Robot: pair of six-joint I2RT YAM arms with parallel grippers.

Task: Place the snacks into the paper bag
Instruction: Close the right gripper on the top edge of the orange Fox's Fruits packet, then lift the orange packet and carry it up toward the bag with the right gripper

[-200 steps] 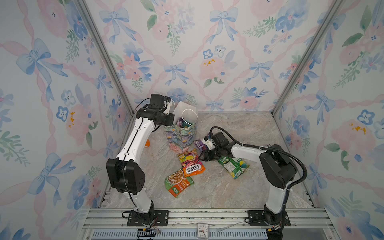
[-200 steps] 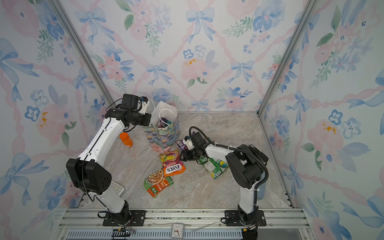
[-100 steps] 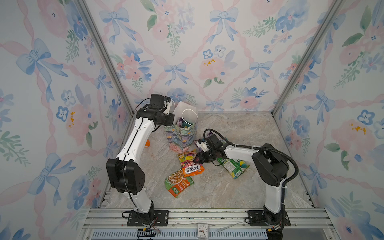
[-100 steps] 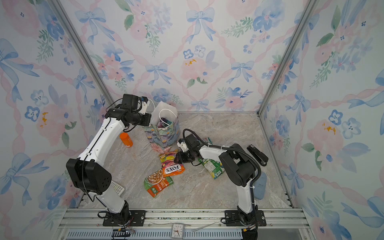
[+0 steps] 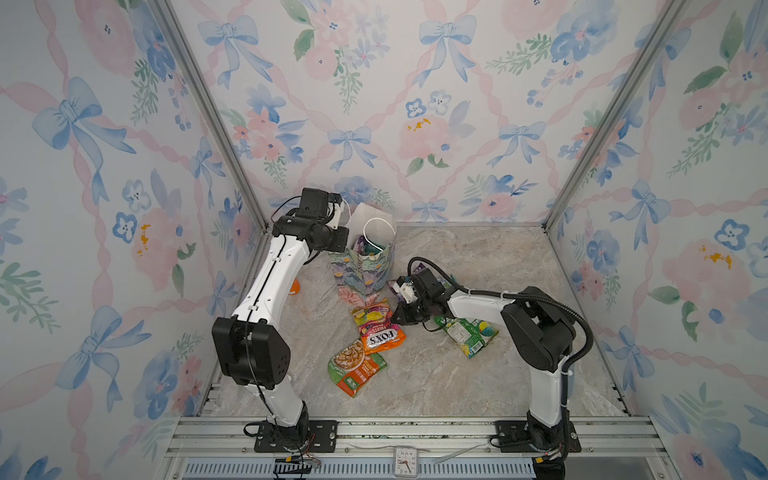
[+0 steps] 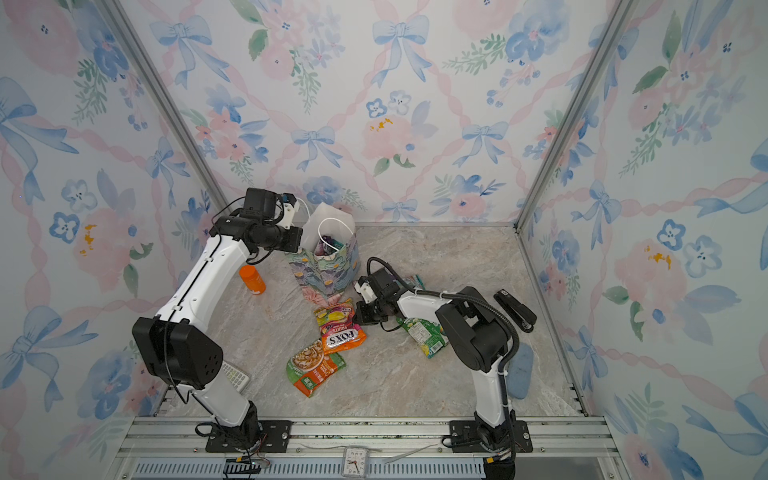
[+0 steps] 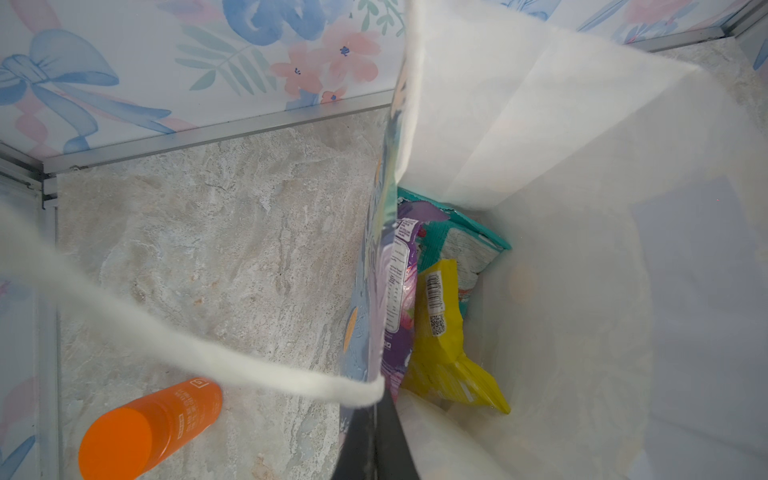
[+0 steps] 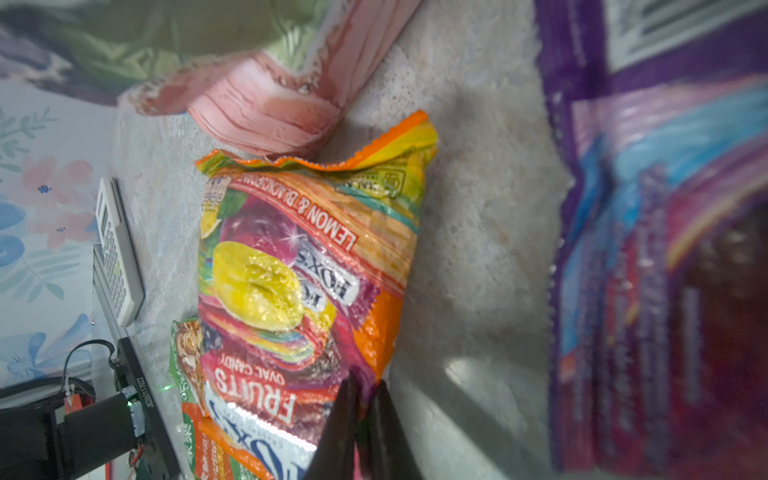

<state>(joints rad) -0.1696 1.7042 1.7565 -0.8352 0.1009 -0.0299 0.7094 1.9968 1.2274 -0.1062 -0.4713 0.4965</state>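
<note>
A: Which step is this?

B: Picking up another snack. The right gripper [image 8: 363, 401] is low over the middle of the table [image 5: 478, 257], jaws pinching the side edge of the candy packet [image 5: 372, 320]. That packet lies flat just in front of the bag [image 5: 365, 272]. Whether it is one packet or two overlapped, I cannot tell.

A: And the left gripper?

B: The left gripper [image 7: 376, 415] is up at the bag's rim, jaws pressed together on its wall, which keeps the mouth open. The bag stands upright by the table's back edge, toward the back left corner.

A: Anything inside?

B: A purple packet [image 7: 399, 291], a teal packet [image 7: 457, 245] and a yellow packet [image 7: 440, 332] stand against one wall.

A: What remains outside?

B: A noodle packet [image 5: 355, 368] toward the front edge, partly under the candy. A green packet [image 5: 467, 334] lies beside the right arm, and another purple one [image 8: 665, 249] lies close by the right wrist.

A: So the task is roughly half done. Next move?

B: Lift, I'd say, and slowly. The pinch is only on a thin edge, so the packet will hang and could slip or drag the noodle packet. Then carry it over the rim, clear of the cord handle [image 5: 380, 232], and part the jaws only once it is above the mouth. The left grip should hold meanwhile
</note>
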